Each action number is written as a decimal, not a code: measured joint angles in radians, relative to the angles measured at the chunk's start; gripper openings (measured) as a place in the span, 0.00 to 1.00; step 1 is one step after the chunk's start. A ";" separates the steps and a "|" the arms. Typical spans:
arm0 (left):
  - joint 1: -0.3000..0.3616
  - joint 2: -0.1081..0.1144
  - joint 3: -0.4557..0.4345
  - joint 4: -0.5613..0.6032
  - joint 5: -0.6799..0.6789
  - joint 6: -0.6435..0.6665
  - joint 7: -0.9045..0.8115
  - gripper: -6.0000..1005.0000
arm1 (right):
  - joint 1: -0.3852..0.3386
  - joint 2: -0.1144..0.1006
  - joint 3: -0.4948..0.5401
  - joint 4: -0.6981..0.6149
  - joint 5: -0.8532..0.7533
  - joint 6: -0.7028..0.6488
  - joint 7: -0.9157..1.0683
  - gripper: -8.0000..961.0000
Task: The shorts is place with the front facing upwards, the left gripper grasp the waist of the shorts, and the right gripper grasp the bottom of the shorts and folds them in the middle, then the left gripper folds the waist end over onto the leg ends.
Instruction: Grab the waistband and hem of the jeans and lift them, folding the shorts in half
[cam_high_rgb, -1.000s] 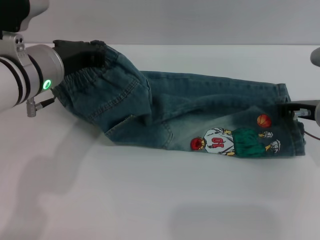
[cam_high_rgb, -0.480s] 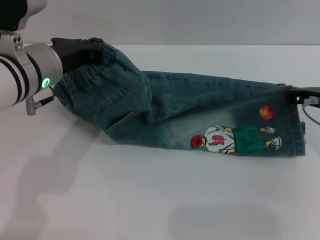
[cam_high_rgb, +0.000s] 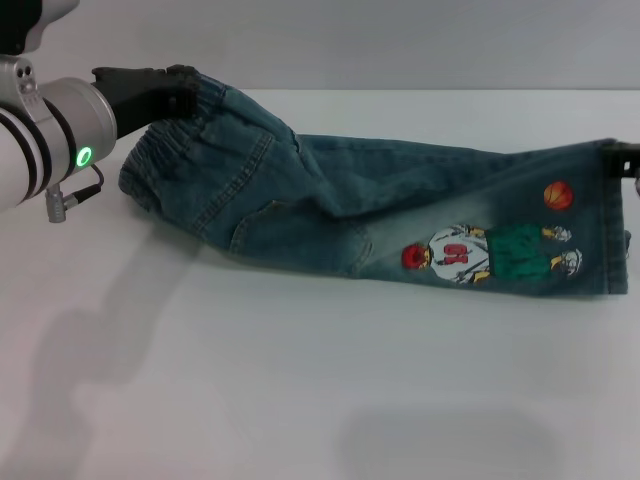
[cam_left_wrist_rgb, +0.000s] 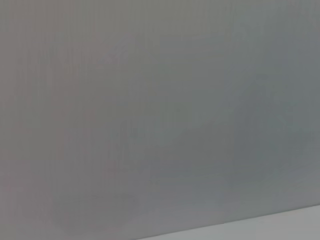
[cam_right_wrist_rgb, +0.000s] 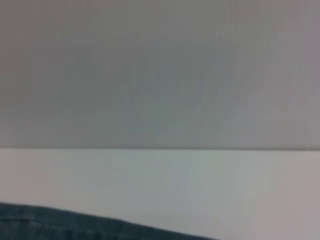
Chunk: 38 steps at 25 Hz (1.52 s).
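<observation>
1. Now the shorts (cam_high_rgb: 380, 215) lie stretched on the desk (cam_high_rgb: 300, 400), folded lengthwise, print up.
2. At one end, the left end effector (cam_high_rgb: 165, 88) is clamped on the waistband (cam_high_rgb: 185, 140), lifting it slightly.
3. At the far end, the right end effector (cam_high_rgb: 628, 160) sits at the leg hems (cam_high_rgb: 612, 225); whether it grips, I cannot tell.
4. Denim looks soft, limp and fairly light, so it will sag; holding the thick gathered waistband seems safest.
</observation>
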<state>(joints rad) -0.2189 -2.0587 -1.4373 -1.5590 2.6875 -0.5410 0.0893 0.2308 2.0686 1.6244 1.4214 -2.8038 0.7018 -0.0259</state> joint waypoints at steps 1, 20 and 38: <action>-0.002 0.000 -0.002 0.002 0.000 0.000 -0.001 0.07 | -0.001 0.000 0.002 0.005 0.000 0.000 -0.001 0.01; -0.051 -0.001 -0.020 0.071 0.000 0.053 -0.005 0.07 | -0.027 0.000 0.058 0.083 -0.002 -0.009 -0.026 0.01; -0.101 -0.003 0.014 0.235 0.002 0.250 -0.004 0.13 | 0.018 0.005 0.064 -0.056 0.008 -0.104 -0.148 0.16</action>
<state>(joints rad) -0.3197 -2.0614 -1.4229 -1.3237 2.6897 -0.2905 0.0849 0.2488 2.0736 1.6889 1.3659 -2.7961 0.5973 -0.1736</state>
